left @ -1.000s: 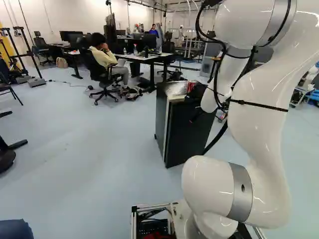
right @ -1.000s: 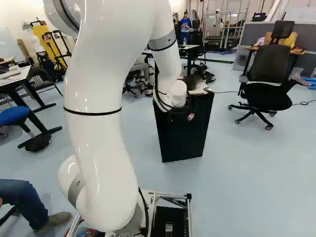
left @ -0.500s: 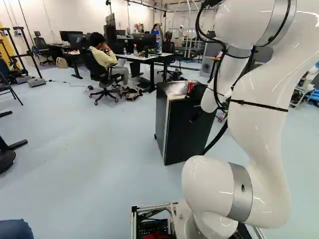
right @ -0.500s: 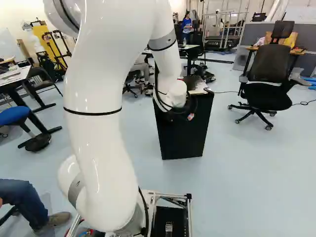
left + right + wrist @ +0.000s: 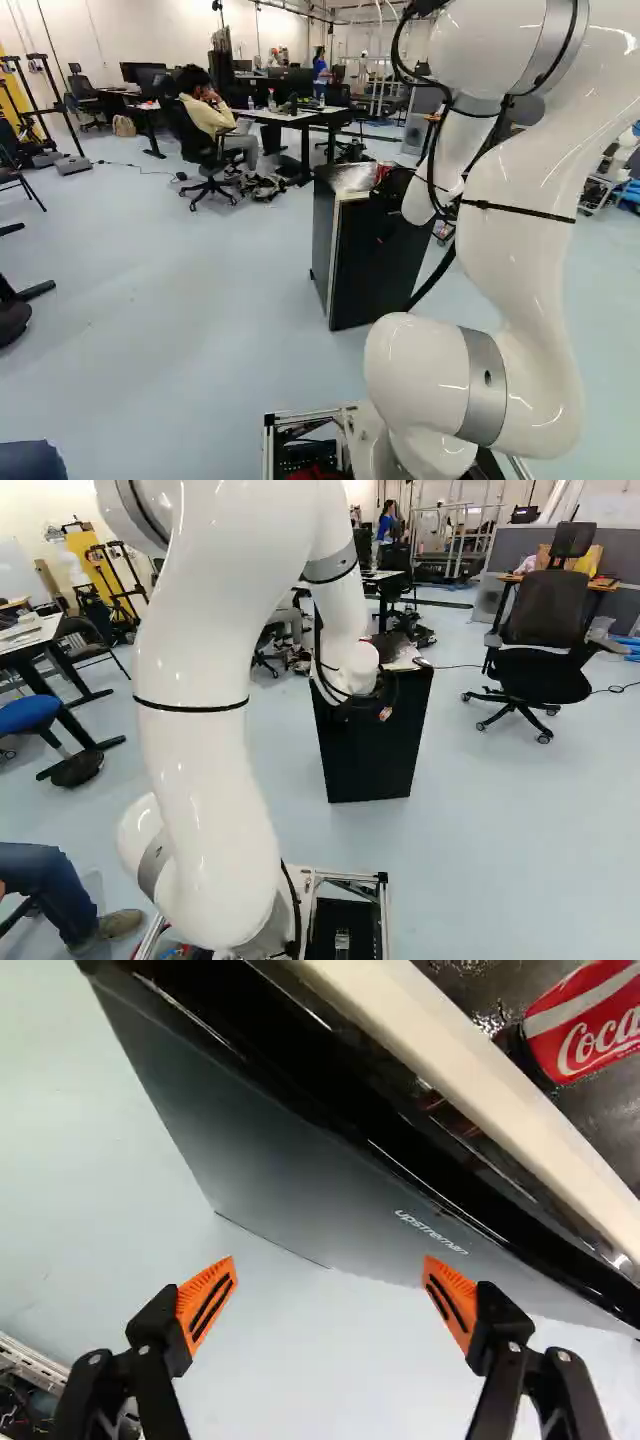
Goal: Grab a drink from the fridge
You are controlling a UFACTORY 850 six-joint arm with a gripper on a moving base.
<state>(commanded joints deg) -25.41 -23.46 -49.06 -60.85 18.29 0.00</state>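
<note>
Starting at the far left of the left base view, a pale backpack [image 5: 123,126] sits on the floor near the wall. Right of it, a black office chair [image 5: 183,130] stands beside a far worktop [image 5: 285,118] carrying bottles. Next comes the dark fridge [image 5: 378,265], standing on the floor, with the task's drink, a red can [image 5: 590,1025], on its top. The gripper [image 5: 384,714] is near the fridge, on the end of the white arm [image 5: 520,200]; the wrist view shows it released, its orange pads [image 5: 208,1302] spread wide, with the can well apart from them, beyond the fridge's pale edge strip [image 5: 480,1070].
</note>
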